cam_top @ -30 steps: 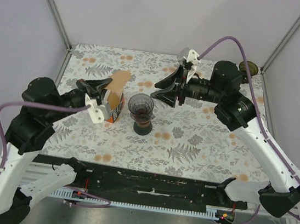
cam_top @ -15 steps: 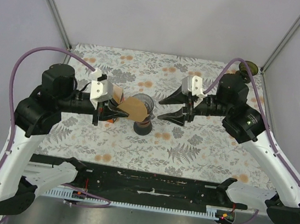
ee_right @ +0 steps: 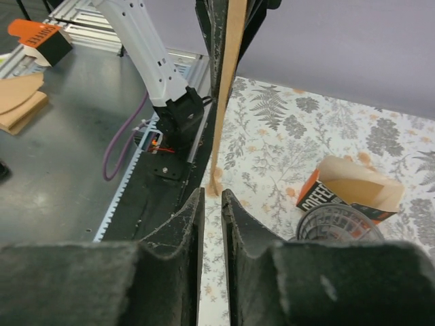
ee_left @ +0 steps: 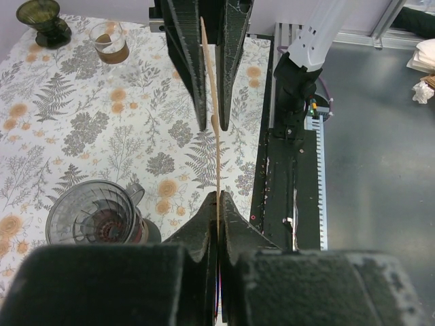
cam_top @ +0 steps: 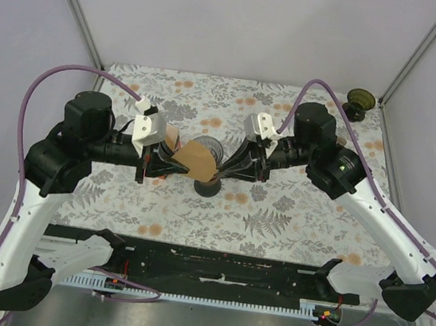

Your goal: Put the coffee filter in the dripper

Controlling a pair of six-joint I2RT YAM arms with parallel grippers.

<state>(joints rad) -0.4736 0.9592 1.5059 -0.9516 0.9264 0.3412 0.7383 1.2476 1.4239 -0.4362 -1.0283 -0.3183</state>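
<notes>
A flat brown coffee filter [cam_top: 198, 160] hangs over the dark glass dripper [cam_top: 209, 184], which stands mid-table and is partly hidden under it. My left gripper [cam_top: 179, 166] is shut on the filter's left edge; in the left wrist view the filter [ee_left: 217, 149] is edge-on, pinched at the jaws [ee_left: 219, 197], with the dripper [ee_left: 95, 214] below left. My right gripper [cam_top: 225, 172] faces it from the right. Its fingers straddle the filter's far edge [ee_left: 213, 125] with a narrow gap either side. In the right wrist view the filter [ee_right: 228, 81] ends just ahead of the open tips [ee_right: 212, 193].
An orange filter box [cam_top: 172, 135] with tan filters sticking out stands behind the left gripper, next to the dripper [ee_right: 336, 221]. A dark green goblet [cam_top: 360, 101] sits in the far right corner, a small glass cup [ee_left: 111, 42] near it. The black rail [cam_top: 221, 264] runs along the near edge.
The right gripper moved in to the filter and narrowed its jaws around the far edge. The left gripper kept its hold over the dripper, after lifting the filter from the box.
</notes>
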